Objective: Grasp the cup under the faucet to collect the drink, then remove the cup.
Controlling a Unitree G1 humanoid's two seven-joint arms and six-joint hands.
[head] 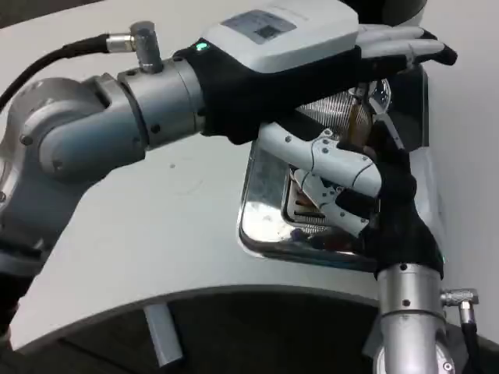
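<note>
The white table (195,234) fills most of the frame, its curved front edge running along the bottom over a dark floor. The left forearm (101,117), silver with a black cable at its wrist, reaches in from the left edge toward the upper middle. Its left hand (312,54) lies with the white back upward at the top centre, fingers stretched out flat to the upper right over the drink machine; whether they press or hold anything beneath cannot be told. The right forearm (409,327) rises from the lower right. The right hand (359,183) sits at centre right, its white and black fingers curled leftward around something in front of the machine, though what they enclose is hidden. A shiny chrome drip tray (269,222) with a slotted grate lies below the hands, just left of the right hand. The cup (355,109), a ribbed clear surface, shows between the two hands at the upper centre.
</note>
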